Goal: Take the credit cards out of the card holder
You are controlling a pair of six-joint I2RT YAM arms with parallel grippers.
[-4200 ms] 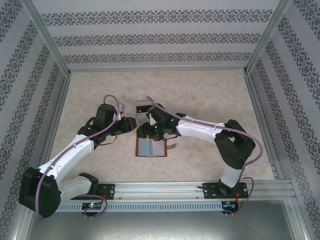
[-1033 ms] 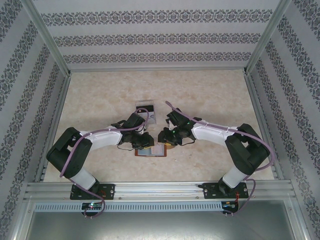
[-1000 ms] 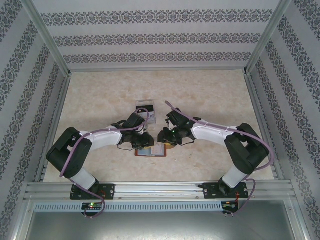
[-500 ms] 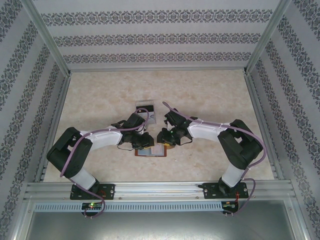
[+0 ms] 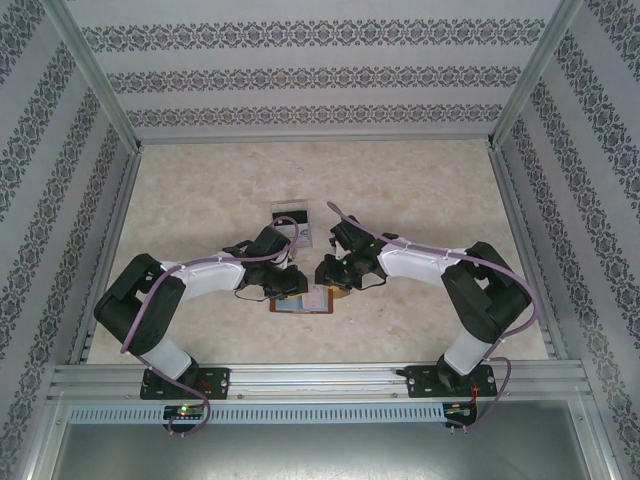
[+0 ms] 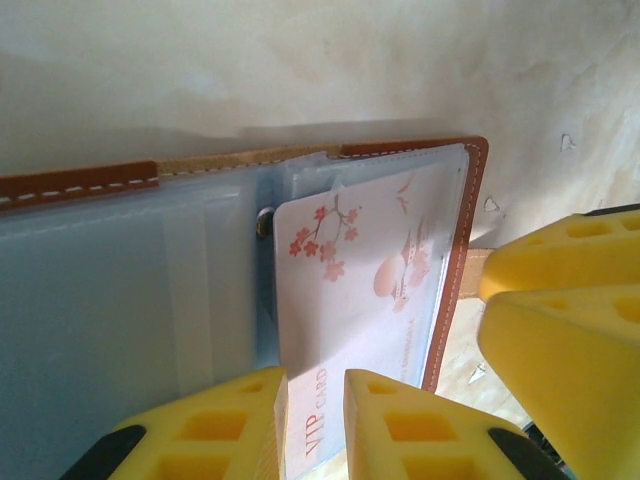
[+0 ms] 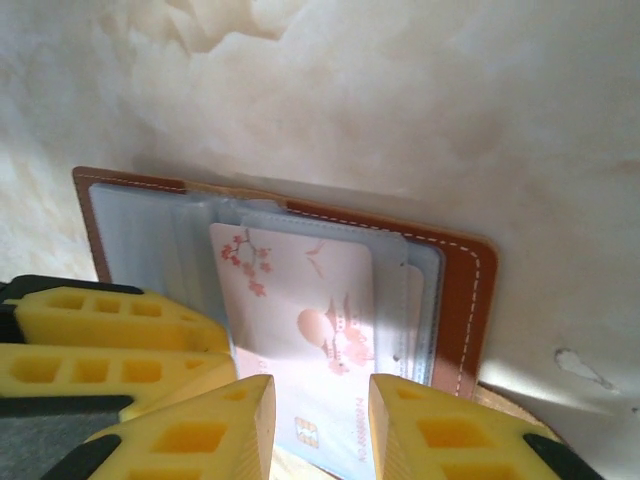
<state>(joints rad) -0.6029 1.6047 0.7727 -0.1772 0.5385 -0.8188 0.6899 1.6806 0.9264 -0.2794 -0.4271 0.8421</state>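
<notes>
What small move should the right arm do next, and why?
Probably close the right fingers on the blossom-printed card and pull it out: its end sticks out of the card holder between them, and the left fingers are over the holder.

The wallet [image 7: 465,300] lay open on the pale marbled tabletop [image 7: 400,100], its brown edge with white stitching framing clear grey-blue sleeves. A card [image 7: 310,300], white with pink blossoms and a chip near its close end, stuck out of a sleeve toward the camera. The right end effector [image 7: 322,400] hung over that close end, its yellow fingers [image 7: 440,440] apart with the card's face showing in the gap. The left end effector [image 7: 200,350] reached in from the left, its yellow fingers close together beside the card's left edge.
</notes>
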